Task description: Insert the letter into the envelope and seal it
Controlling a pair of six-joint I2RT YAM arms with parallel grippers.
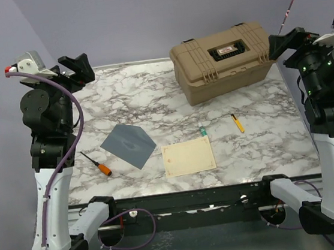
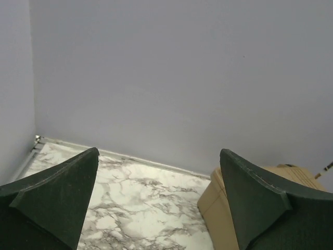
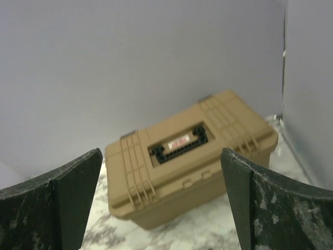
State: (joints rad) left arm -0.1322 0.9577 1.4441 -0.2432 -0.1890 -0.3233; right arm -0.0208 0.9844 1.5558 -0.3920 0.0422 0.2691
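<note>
- Well, nearest the arms' bases lies one letter [image 1: 189, 157], flat on the marble surface [image 1: 266, 144] at centre. It is a cream sheet with a thin reddish border. Its long axis runs left to right, tipped slightly so the right end sits a little farther back.
- Just left of it, apart from it, is one envelope [image 1: 128, 145]. It is slate blue-grey and flat, with a faint mark at its middle. It is turned on the diagonal, its long axis running from far-left to near-right and one corner pointing toward the letter. I cannot tell whether the flap is open.
- One screwdriver [image 1: 97, 164] with an orange handle lies left of the envelope, close to its near-left edge.
- Behind the letter are one small green-capped tube [image 1: 202, 130] and, to the right, one yellow pen-like thing [image 1: 237, 123].
- Farther back on the right stands one tan hard case [image 1: 223, 61], lid down.
- The left pincer [image 1: 79, 67] [image 2: 158, 152] is raised at the far left with its jaws spread wide, holding nothing.
- The right pincer [image 1: 281, 44] [image 3: 161, 151] is raised at the far right, facing the case, equally wide and empty.
</note>
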